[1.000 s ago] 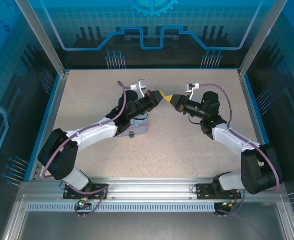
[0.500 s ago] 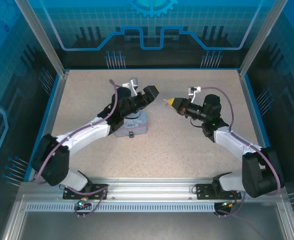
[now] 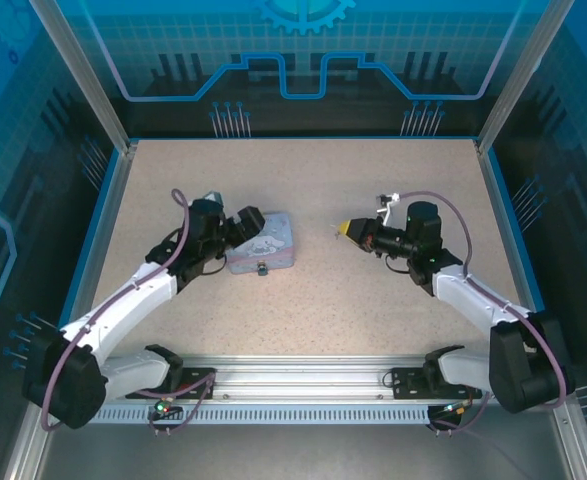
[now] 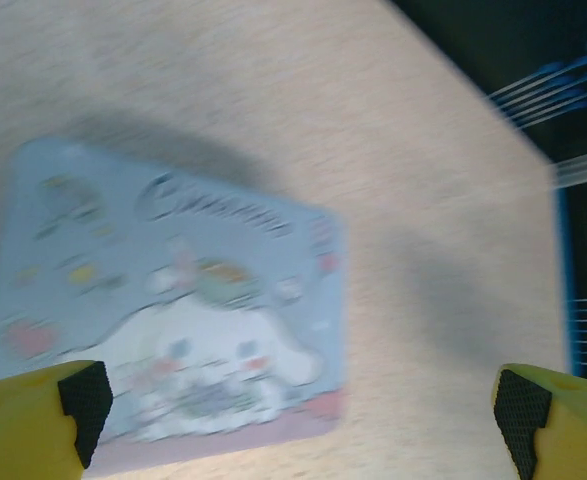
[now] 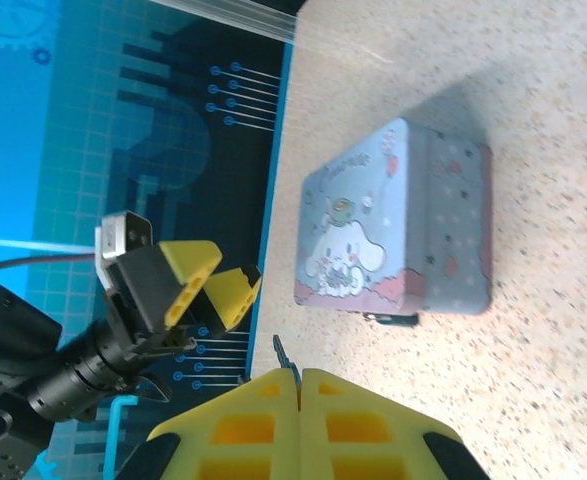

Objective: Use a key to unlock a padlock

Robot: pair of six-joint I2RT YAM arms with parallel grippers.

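Observation:
The key [image 5: 284,352] is a small dark blade sticking out of my right gripper [image 5: 298,376], which is shut on it. That gripper [image 3: 345,229] hovers right of centre, pointing left toward the tin. The padlock [image 3: 261,268] is a tiny dark lock hanging at the near edge of the pale-blue cartoon tin [image 3: 264,242], and it appears as a dark sliver [image 5: 392,319] in the right wrist view. My left gripper [image 3: 247,226] is open beside the tin's left end. Its yellow fingers [image 4: 33,420] stand wide apart with nothing between them, over the blurred tin lid [image 4: 173,290].
The speckled tabletop [image 3: 373,300] is bounded by a blue rim and the enclosure's walls. An aluminium rail [image 3: 303,385] carrying both arm bases runs along the near edge. The left gripper's yellow fingertips [image 5: 208,285] show at the left of the right wrist view.
The grippers were tip to tip above the table's centre. My left gripper opened and drew back left and down to the tin. My right gripper kept the key and sank slightly.

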